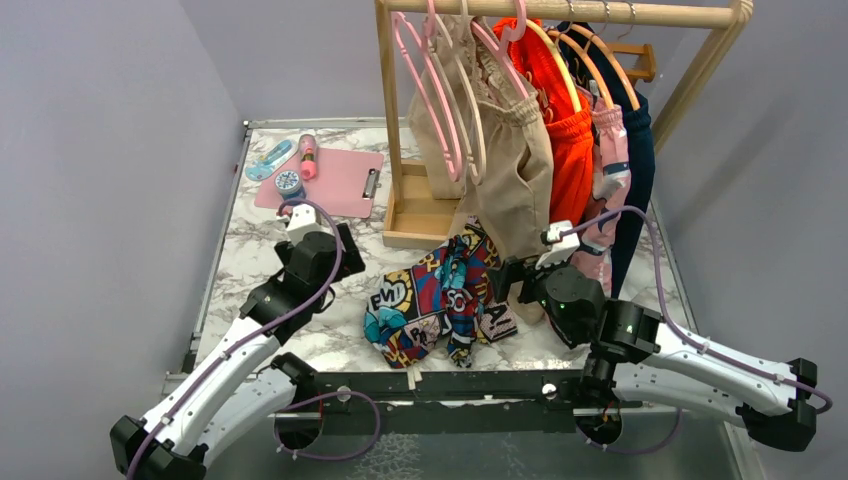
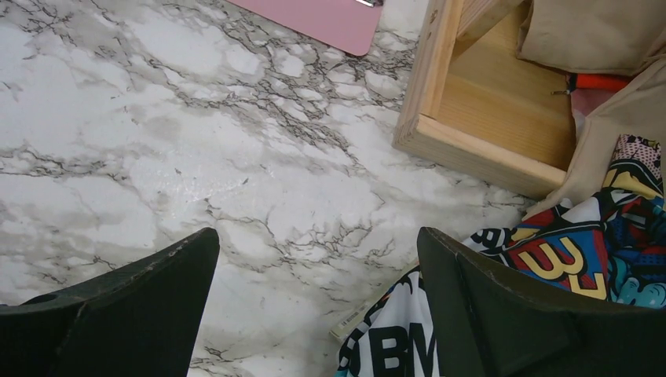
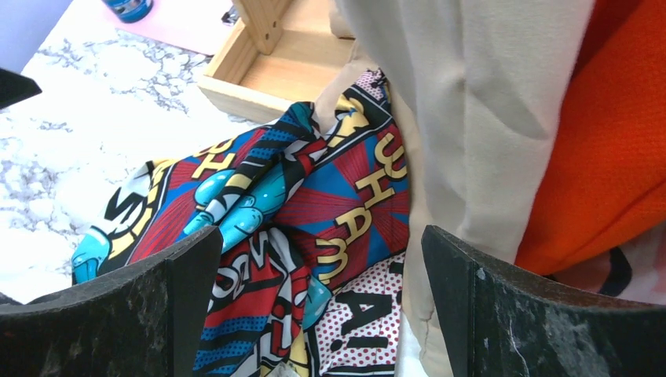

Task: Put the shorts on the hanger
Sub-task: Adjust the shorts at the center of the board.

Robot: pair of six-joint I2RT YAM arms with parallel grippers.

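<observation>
The comic-print shorts (image 1: 440,295) lie crumpled on the marble table in front of the clothes rack. They also show in the left wrist view (image 2: 565,251) and the right wrist view (image 3: 298,196). My left gripper (image 1: 350,258) is open and empty just left of the shorts, its jaws (image 2: 316,233) over bare marble. My right gripper (image 1: 510,277) is open and empty at their right edge, its jaws (image 3: 320,232) spread above the print. A cream strip (image 2: 369,310) pokes out from under the shorts; I cannot tell whether it is a hanger, but empty ones hang at the left of the rack.
A wooden rack (image 1: 560,12) stands behind with pink hangers (image 1: 440,90), plain beige shorts (image 1: 510,170), an orange garment (image 1: 570,140) and dark clothes. Its wooden base (image 1: 415,215) sits close behind the shorts. A pink clipboard (image 1: 335,180) with small items lies back left.
</observation>
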